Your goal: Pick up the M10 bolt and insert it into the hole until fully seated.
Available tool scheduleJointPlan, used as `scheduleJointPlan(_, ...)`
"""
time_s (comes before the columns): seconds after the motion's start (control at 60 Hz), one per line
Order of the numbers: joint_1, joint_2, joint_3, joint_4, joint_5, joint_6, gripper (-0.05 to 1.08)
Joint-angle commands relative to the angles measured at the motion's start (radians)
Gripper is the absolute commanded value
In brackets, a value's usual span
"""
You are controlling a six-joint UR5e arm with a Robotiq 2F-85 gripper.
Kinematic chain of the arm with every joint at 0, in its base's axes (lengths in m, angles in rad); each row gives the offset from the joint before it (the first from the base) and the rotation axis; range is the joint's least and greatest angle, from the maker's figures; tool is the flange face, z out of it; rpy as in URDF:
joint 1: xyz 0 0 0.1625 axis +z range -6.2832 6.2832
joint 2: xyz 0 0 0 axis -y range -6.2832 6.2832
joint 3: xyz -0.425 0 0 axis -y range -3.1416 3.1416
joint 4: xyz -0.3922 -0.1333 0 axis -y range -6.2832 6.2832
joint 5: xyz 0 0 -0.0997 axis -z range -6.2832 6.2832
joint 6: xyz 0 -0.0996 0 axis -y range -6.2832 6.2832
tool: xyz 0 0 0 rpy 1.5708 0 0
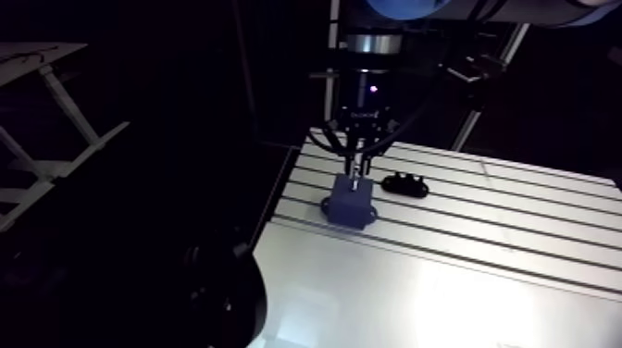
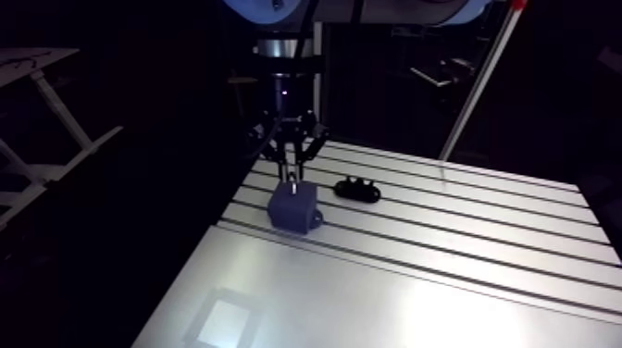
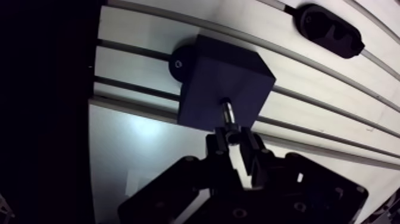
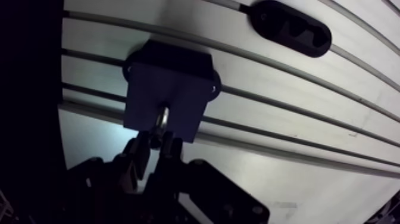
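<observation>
Wrist view: the black two-finger Robotiq gripper (image 3: 233, 138) is clamped on the short shiny metal M10 bolt (image 3: 228, 114), fingers pinching its head end from both sides. Bolt sticks straight out ahead of the fingertips, w/ some bare shank showing btwn the gripper & the dark blue square plastic block (image 3: 220, 80). Its far end sits in the hole (image 3: 225, 102) in the block's top face, near the middle. How deep it goes: can't tell. Block has small mounting ears at its base & sits on the slotted aluminium table (image 3: 137, 149), near a table edge. Arm view: gripper hangs vertical right over the block. A black oval holder w/ short raised posts lies near the block, apart from it & from the gripper.
</observation>
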Motion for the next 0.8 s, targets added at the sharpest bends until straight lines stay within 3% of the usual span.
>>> scheduleJointPlan(0.017,0.000,0.006,0.003,-0.003,0.000,0.000,1.08)
scheduleJointPlan(0.8,0.000,0.016,-0.023,-0.003,0.000,-0.005,1.08)
